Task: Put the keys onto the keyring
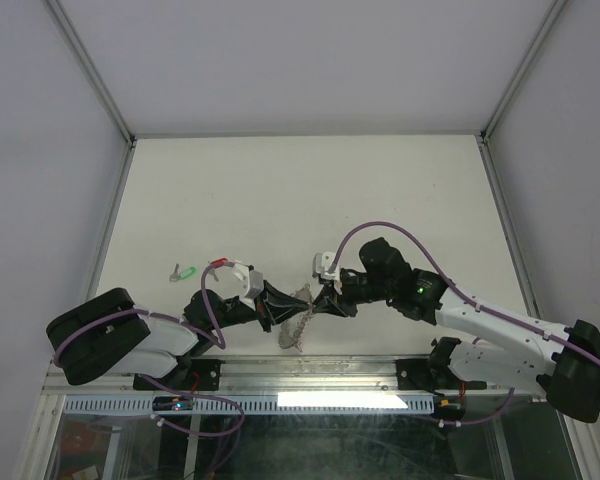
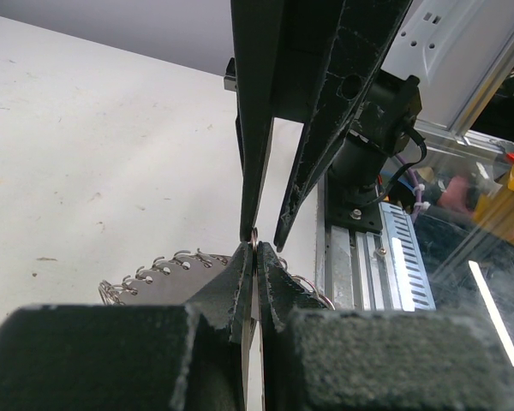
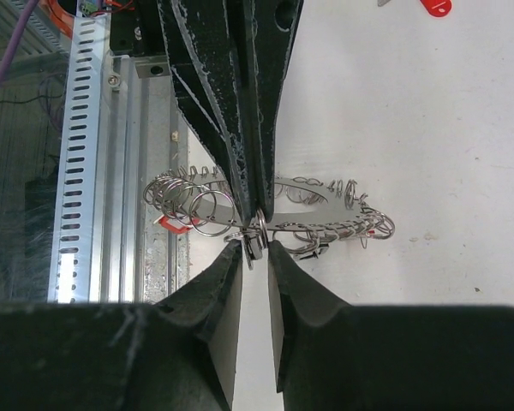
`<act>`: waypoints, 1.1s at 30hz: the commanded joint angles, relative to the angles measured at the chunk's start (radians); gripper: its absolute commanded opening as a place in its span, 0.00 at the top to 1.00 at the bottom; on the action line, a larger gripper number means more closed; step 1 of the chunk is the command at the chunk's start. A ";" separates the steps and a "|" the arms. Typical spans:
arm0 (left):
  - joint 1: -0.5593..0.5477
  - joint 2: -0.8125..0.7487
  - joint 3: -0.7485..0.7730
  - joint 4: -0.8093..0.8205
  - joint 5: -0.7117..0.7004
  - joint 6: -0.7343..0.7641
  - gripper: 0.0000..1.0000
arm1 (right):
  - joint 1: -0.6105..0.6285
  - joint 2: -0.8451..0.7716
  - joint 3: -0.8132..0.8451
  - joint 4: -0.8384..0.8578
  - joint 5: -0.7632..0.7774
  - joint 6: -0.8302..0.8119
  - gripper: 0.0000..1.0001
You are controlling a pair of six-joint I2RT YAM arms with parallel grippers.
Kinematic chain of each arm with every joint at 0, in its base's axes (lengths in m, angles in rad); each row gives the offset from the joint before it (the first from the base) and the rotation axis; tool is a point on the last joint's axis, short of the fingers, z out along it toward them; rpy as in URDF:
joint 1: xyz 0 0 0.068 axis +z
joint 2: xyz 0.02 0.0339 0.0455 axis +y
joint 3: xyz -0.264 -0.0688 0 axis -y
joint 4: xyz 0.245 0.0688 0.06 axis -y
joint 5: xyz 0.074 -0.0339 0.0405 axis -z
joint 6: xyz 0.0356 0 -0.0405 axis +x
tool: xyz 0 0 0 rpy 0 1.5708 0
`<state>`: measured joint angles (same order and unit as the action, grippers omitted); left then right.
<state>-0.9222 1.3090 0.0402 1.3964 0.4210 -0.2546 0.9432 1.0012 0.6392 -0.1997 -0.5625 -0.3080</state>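
My left end effector is clamped on the keyring at lower centre. My right end effector stands slightly apart. The green key and red key lie centre-left on the bench, not yet threaded.

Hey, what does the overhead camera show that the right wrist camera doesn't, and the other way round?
Only overhead: the green key lying loose on the table, apart from the claws. Only right wrist: the separate small wire loops fringing the keyring, and the gap between the right claw's fingers. Both: the left claw shut on the keyring's edge, tip to tip with the right claw.
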 commanded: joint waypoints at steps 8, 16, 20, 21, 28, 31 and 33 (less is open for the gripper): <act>0.000 -0.001 0.029 0.076 0.007 -0.012 1.00 | 0.000 0.029 0.014 0.091 -0.057 0.009 0.92; 0.000 -0.009 0.043 0.051 0.016 -0.009 0.93 | 0.000 -0.010 0.098 -0.108 0.024 -0.030 1.00; 0.001 -0.053 0.065 -0.038 0.025 0.023 0.72 | 0.000 0.032 0.232 -0.358 0.093 -0.089 1.00; 0.002 -0.069 0.073 -0.076 0.027 0.036 0.71 | 0.001 0.051 0.270 -0.417 0.117 -0.097 1.00; 0.001 -0.191 0.143 -0.372 0.010 0.150 0.69 | 0.013 0.253 0.550 -0.793 0.291 -0.046 1.00; 0.002 -0.215 0.157 -0.425 -0.011 0.168 0.68 | 0.034 0.339 0.633 -0.863 0.375 0.019 1.00; 0.001 -0.217 0.160 -0.430 -0.017 0.169 0.67 | 0.042 0.389 0.684 -0.902 0.390 0.048 1.00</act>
<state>-0.9222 1.1149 0.1635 1.0443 0.4229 -0.1371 0.9627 1.3247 1.2072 -0.9504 -0.2779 -0.3393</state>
